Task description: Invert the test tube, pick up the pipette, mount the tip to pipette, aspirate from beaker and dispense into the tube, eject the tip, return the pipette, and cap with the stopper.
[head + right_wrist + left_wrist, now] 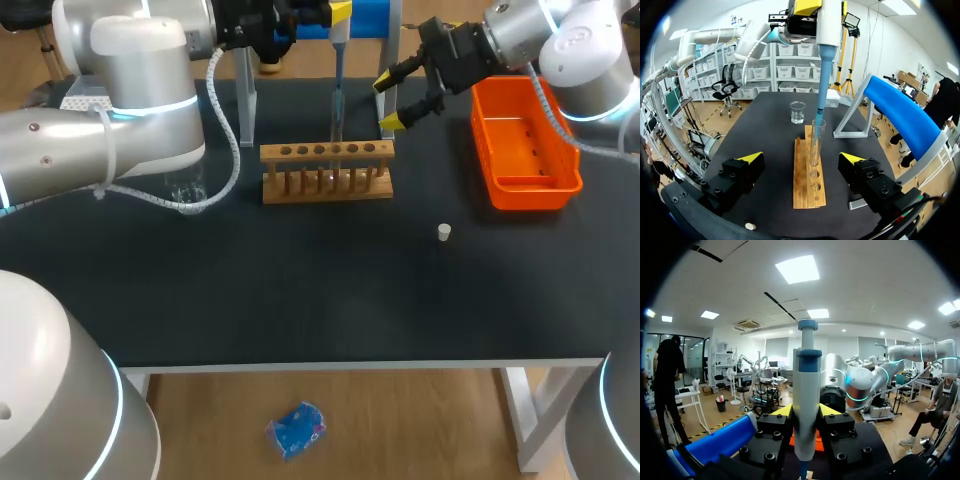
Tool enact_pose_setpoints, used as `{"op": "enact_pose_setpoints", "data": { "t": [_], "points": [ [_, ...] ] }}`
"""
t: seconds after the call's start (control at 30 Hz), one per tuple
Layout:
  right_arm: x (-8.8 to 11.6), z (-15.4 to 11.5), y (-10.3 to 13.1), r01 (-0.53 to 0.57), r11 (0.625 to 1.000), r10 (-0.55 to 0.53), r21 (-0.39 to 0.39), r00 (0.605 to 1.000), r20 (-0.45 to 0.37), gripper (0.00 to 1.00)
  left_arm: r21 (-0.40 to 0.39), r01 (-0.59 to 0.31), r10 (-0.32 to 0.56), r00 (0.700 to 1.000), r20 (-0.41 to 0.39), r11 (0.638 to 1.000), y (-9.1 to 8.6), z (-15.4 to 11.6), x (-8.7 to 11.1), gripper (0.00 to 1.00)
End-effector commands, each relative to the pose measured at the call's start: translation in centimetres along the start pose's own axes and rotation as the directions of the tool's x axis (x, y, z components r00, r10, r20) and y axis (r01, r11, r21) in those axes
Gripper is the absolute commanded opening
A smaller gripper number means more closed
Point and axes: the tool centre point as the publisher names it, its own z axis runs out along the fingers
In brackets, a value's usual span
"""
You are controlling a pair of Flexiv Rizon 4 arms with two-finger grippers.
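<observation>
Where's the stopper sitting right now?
In the head view the stopper sits alone on the table, right of centre, nearer the camera than the wooden rack and the orange bin, touching neither.

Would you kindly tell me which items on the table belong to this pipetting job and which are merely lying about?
Job: pipette, test tube, beaker, stopper, blue stand, wooden rack holding the tube.
Incidental: orange bin.

the bench [300, 300] is black, the rack [327, 157] pale wood, the bin [525, 185] orange. the pipette [806, 400] is grey and blue, the stopper [444, 233] white.
</observation>
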Motion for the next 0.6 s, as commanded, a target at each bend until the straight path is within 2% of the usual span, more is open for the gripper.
{"op": "enact_pose_setpoints", "data": {
  "t": [0.03, 0.6],
  "points": [
    [-0.1, 0.0, 0.0, 0.0, 1.0, 0.0, 0.0, 1.0, -0.001, 1.0, -0.007, -0.004, 0.004, 1.0, 0.004, 1.0, -0.6, -0.1, 0.2, 0.0],
    [-0.1, 0.0, 0.0, 0.0, 1.0, 0.0, 0.0, 1.0, -0.001, 1.0, -0.033, -0.04, 0.04, 0.999, -0.007, 0.999, -3.5, 0.1, 0.9, 0.0]
  ]
}}
